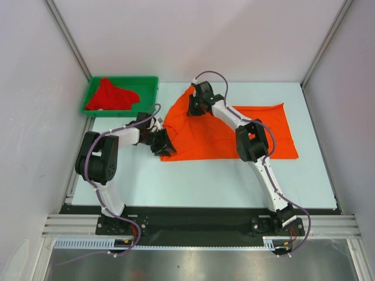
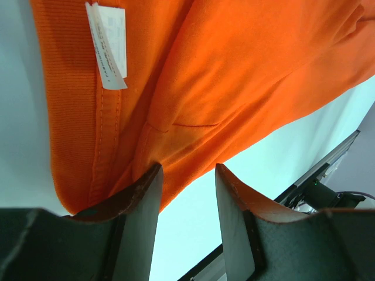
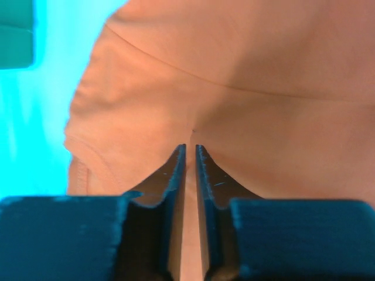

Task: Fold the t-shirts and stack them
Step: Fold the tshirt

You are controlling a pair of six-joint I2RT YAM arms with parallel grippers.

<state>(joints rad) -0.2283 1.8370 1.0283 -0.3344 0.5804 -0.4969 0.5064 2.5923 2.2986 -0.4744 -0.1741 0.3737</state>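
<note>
Top external view. Orange t-shirt lies spread on the table, centre to right, its far left part bunched up. Red t-shirt sits crumpled inside the green tray at the far left corner, well apart from the orange one. Left end effector is at the near left corner of the orange t-shirt. Right end effector is down on the bunched far left part; the right arm reaches across the cloth.

Left wrist view. Left end effector released, jaws standing well apart. Orange t-shirt fills the upper frame, ribbed band and white label at upper left. The hem edge runs down to the left finger and crosses the top of the gap. Bare table shows below the cloth.

Right wrist view. Right end effector has its jaws nearly together, only a thin slit between them. The tips rest on the orange t-shirt, and a seam in the cloth runs across above them. Cannot tell whether a fold is pinched in the slit. Table shows at left.
</note>
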